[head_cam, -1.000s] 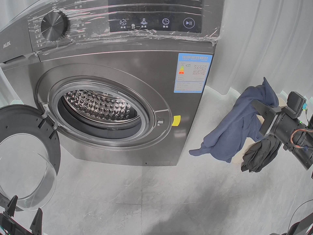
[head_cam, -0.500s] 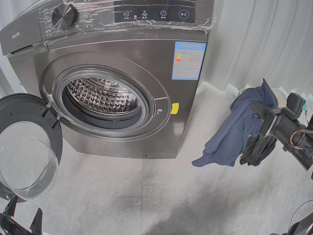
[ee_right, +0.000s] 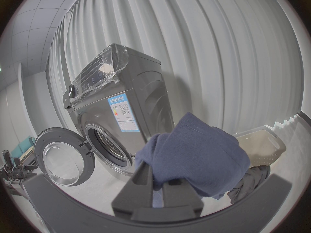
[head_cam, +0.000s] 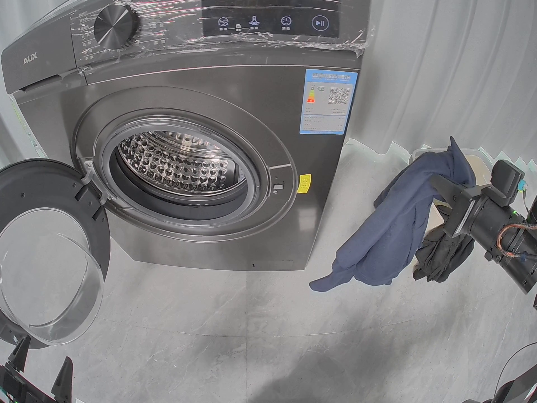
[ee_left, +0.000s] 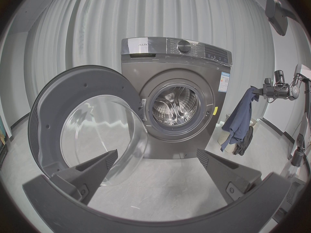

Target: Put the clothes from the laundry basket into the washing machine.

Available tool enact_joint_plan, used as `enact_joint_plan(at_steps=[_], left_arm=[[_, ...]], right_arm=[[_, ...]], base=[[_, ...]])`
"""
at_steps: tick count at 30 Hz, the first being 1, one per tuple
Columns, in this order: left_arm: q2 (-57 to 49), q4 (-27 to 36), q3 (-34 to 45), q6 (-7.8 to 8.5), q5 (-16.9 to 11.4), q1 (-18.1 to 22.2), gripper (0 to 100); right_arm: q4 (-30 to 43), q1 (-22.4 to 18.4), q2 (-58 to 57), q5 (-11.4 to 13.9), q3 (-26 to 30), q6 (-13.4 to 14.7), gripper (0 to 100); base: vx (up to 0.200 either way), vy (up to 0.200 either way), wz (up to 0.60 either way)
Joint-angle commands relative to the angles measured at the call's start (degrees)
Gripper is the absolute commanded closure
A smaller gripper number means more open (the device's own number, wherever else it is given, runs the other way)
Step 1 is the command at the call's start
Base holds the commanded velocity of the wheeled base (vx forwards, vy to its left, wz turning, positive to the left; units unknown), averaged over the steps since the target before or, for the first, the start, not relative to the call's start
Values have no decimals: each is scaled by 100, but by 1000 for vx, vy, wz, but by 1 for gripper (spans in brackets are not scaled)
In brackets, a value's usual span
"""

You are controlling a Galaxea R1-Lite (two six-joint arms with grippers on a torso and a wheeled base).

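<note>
The grey washing machine (head_cam: pixel 224 85) stands with its round door (head_cam: pixel 50 253) swung open to the left, and its steel drum (head_cam: pixel 179 166) is bare. To the machine's right, my right gripper (head_cam: pixel 447 188) is shut on a navy garment (head_cam: pixel 403 219) that hangs clear of the floor. In the right wrist view the navy garment (ee_right: pixel 197 156) bunches over the right gripper (ee_right: pixel 158 175). Behind it is the beige laundry basket (ee_right: pixel 259 146), with a black garment (head_cam: pixel 444 253) draped over its rim. My left gripper (ee_left: pixel 157 156) is open and low, facing the door (ee_left: pixel 64 107).
White curtains hang behind the machine and the basket. Pale tiled floor (head_cam: pixel 251 331) lies open in front of the machine. The open door juts out on the left of the drum opening.
The whole head view has shifted, so the camera moved. The navy garment's hanging end has swung a little left, toward the machine. The left gripper looks unchanged.
</note>
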Motion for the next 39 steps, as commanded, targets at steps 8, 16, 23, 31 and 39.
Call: enact_joint_plan(at_steps=[8,16,23,31,39], left_arm=[[-95,0,84,7,0,3,0],[-95,0,92,-2,0,3,0],[-68,0,92,-2,0,-14,0],[-68,0,92,-2,0,-14,0],[-68,0,84,-2,0,-14,0]], right_arm=[[-2,103,9,18,55,8,100],[-20,164,18,80,125,8,100],[-37,191,18,80,125,8,100],[-37,191,18,97,134,25,100],[-37,191,27,97,143,25,100]], base=[[0,175,0],[0,0,0],[-114,0,0],[-200,0,0],[0,0,0]])
